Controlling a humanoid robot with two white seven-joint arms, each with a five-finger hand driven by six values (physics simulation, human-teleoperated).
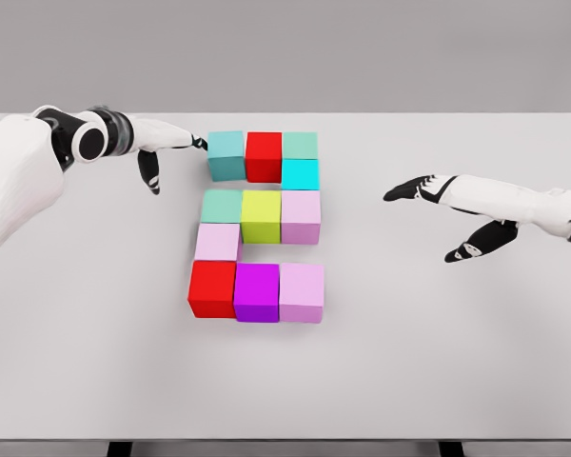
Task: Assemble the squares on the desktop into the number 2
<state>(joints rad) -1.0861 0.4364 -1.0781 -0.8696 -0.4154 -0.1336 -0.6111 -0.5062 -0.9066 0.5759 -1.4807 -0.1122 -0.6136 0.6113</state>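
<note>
A pale grey table point(457, 362) carries eleven coloured blocks point(261, 227) packed edge to edge in the shape of a 2: teal, red and green on top, cyan beneath, a green-yellow-pink middle row, one pink, then red, purple, pink along the bottom.

light: bright, even | shadows: faint | focus: slightly soft, perhaps upscaled | glare: none

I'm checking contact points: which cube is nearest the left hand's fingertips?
The teal cube at the top-left corner of the figure; the left hand has its fingertips at that cube's left edge, while every other cube lies farther right or lower.
</note>
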